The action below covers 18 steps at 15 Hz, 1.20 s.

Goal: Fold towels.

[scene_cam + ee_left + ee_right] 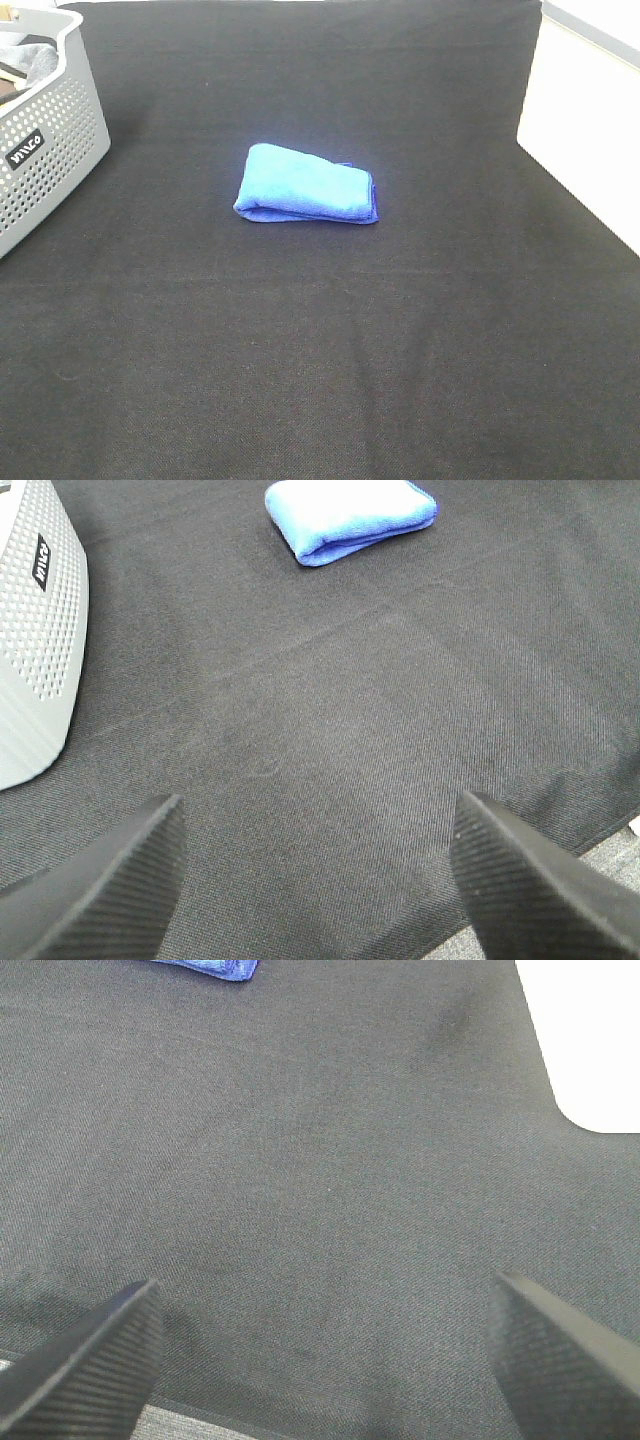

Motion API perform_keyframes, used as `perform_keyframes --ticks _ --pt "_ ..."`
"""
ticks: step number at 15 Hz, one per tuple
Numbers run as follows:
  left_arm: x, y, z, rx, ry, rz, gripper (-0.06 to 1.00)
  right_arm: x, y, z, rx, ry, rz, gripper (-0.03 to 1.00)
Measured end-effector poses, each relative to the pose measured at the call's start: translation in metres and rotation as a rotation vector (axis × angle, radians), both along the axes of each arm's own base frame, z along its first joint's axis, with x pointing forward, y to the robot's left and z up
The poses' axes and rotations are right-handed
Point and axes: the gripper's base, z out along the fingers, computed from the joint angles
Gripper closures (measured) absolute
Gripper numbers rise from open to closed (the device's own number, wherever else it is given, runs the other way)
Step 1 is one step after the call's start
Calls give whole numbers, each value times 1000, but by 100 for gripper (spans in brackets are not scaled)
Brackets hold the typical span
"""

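The bright blue towel (305, 185) lies folded into a small thick rectangle on the black table cloth (320, 340), near the middle of the exterior view. It also shows in the left wrist view (350, 518), and one corner of it shows in the right wrist view (215, 968). Neither arm shows in the exterior view. My left gripper (315, 865) is open and empty, well back from the towel near the table's front edge. My right gripper (325, 1345) is open and empty, also far from the towel.
A perforated grey basket (50, 150) with dark cloth inside stands at the back left, and shows in the left wrist view (40, 630). A white surface (585, 150) borders the black cloth on the right.
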Motion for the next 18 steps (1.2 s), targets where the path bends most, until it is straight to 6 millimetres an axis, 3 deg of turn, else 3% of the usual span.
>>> perform_keyframes --ticks 10,12,18 --pt "0 0 0 -1 -4 1 24 0 0 0 0 0 0 14" --pt "1 0 0 -1 -4 64 24 0 0 0 2 0 0 14" --pt "-7 0 1 -9 -76 199 24 -10 -3 2 10 -81 -169 14"
